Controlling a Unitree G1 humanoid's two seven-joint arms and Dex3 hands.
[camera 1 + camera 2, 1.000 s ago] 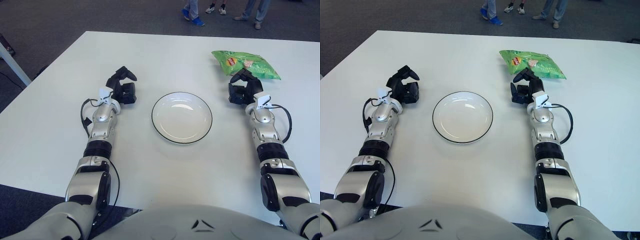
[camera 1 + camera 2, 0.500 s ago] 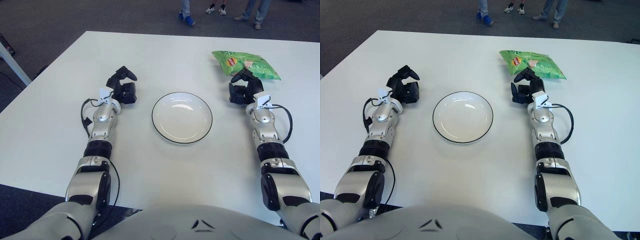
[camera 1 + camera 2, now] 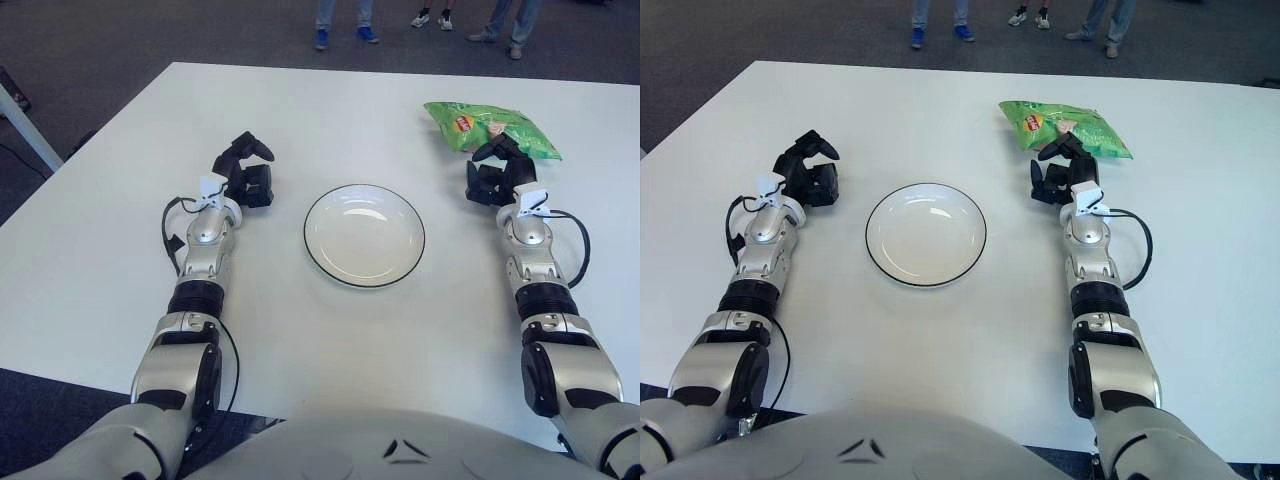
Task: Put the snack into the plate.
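Observation:
A green snack bag [image 3: 490,128] lies flat on the white table at the far right. A white plate [image 3: 364,234] with a dark rim sits empty in the middle. My right hand [image 3: 497,176] is just in front of the bag's near edge, fingers loosely curled and holding nothing, its upper fingertips reaching the bag's edge. My left hand [image 3: 246,172] shows to the left of the plate, fingers loosely curled and empty.
The white table [image 3: 120,230] stretches wide around the plate. Several people's feet [image 3: 340,30] stand on the dark carpet beyond its far edge. A table leg [image 3: 25,125] shows at the far left.
My right hand has moved forward and a little right, closer to the snack bag. The left arm has not moved. The feet in the background have shifted.

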